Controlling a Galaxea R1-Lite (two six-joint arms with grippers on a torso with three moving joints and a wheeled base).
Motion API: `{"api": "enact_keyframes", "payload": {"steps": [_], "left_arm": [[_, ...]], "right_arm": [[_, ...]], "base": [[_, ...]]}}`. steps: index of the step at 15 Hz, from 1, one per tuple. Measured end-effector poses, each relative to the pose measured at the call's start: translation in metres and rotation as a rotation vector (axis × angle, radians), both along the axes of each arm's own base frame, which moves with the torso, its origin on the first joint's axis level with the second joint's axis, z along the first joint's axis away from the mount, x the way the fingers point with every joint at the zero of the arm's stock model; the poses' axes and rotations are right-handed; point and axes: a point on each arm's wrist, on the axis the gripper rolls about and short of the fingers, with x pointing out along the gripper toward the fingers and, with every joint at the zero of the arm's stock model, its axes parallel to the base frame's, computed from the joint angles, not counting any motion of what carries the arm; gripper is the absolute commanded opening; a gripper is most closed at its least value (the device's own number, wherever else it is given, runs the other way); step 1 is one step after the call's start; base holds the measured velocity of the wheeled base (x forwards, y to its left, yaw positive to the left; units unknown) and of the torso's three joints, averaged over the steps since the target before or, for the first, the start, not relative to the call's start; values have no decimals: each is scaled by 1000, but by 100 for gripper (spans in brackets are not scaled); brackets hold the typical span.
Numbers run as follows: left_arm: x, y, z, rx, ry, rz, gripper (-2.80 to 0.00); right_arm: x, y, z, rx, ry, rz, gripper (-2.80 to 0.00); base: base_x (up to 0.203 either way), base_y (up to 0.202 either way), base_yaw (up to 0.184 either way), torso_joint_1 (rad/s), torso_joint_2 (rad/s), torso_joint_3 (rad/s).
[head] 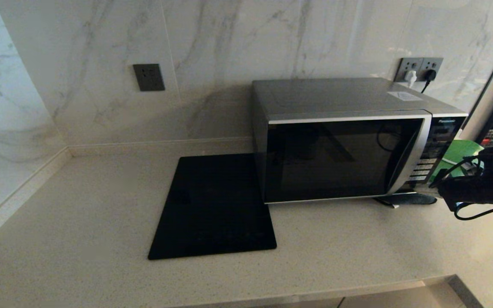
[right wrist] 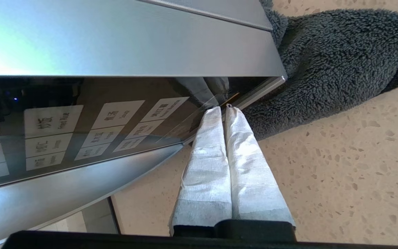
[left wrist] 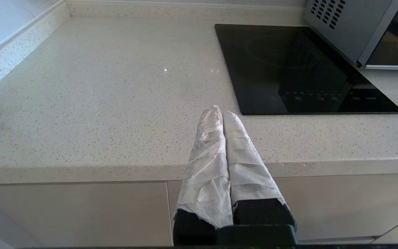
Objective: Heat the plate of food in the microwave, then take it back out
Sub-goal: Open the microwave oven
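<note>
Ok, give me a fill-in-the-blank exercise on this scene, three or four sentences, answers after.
1. The microwave door is ____.
2. The right gripper has its tips at the bottom corner of the microwave's ____ panel.
3. The black cooktop lies on the microwave's ____ side in the head view.
4. The left gripper holds ____.

Answers: shut; button; left; nothing
</note>
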Motion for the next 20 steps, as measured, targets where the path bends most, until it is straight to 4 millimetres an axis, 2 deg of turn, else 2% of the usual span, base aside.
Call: {"api": "enact_keyframes", "payload": {"steps": [14, 17, 20], "left_arm": [[0, 0, 0, 0, 0, 1, -280], [0, 0, 0, 0, 0, 0, -280], [0, 0, 0, 0, 0, 1, -280]], "right_arm": [[4, 5, 4, -9, -17, 13, -280], [-3, 8, 8, -7, -13, 16, -280], [-15, 14, 20, -10, -14, 17, -280]], "base": [[0, 0, 0, 0, 0, 0], [0, 0, 0, 0, 0, 0], [0, 0, 0, 0, 0, 0]]}}
